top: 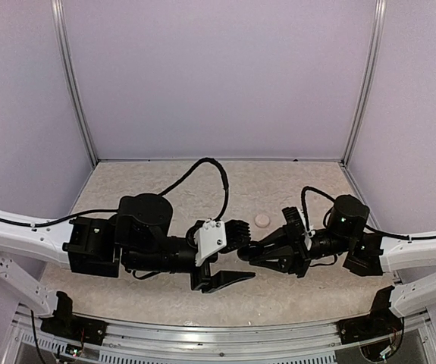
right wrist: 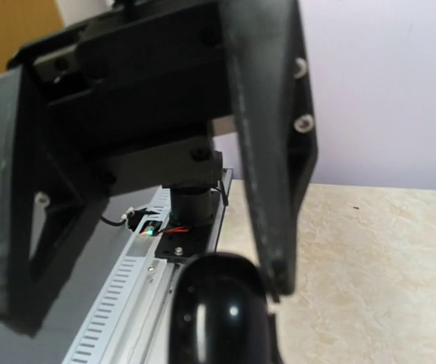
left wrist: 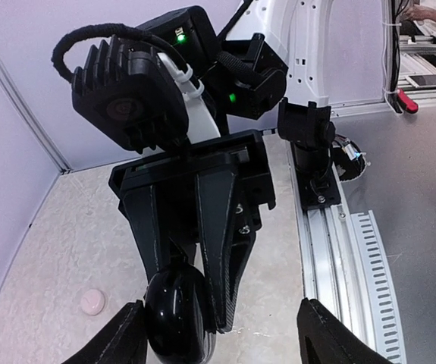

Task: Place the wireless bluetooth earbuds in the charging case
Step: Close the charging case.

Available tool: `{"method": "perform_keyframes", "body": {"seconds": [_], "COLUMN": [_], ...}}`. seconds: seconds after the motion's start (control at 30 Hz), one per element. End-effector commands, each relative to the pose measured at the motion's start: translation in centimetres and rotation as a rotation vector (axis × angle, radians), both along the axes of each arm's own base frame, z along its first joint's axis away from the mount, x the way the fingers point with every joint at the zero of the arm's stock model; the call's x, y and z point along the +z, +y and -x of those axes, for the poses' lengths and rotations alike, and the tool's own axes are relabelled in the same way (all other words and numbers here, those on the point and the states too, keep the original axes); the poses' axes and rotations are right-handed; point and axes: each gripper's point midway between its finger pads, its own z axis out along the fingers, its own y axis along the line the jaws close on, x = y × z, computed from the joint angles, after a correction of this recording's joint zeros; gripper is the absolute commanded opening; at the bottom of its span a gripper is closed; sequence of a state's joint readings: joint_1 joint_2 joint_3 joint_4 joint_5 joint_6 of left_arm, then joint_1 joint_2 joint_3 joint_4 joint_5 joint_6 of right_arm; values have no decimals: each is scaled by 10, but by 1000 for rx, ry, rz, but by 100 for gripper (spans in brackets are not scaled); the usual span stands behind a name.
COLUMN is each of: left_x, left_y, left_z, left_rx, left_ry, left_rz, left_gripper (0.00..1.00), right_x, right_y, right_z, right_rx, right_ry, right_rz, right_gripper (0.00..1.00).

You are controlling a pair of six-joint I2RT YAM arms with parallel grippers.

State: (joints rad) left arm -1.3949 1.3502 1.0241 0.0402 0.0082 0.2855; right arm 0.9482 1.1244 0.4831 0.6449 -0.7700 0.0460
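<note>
One black case (left wrist: 176, 315), maybe; one pale puck (top: 262, 220).

- My table (top: 130, 178) has a beige, marbled top.
- One small pale round puck (top: 262, 220) lies flat on it, mid-table, slightly right of centre.

Right claw (left wrist: 195, 303) grips a glossy black case (left wrist: 174, 315).

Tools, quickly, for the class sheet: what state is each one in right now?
Left tool: open, holding nothing.
Right tool: closed on a glossy black rounded object.
</note>
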Motion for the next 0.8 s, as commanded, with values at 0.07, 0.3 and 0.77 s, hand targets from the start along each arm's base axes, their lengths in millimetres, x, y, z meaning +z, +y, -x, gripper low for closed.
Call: {"method": "perform_keyframes", "body": {"seconds": [0.07,0.3,0.77], "left_x": [12,13,3], "left_y": [14,40,30], "left_z": [-20,-56,-51], "left_rx": [130,312,218], "left_ry": [-142,-380,-541], "left_rz": [19,-38,-132], "left_gripper": [72,74,74], "right_x": [12,15,9], "right_y": [2,13,22], "right_z": [-19,-28,-22], "right_rx": [-70,-47,27], "right_ry": [91,273,483], "right_rz": [-19,30,133], "right_gripper": [0,0,0]}}
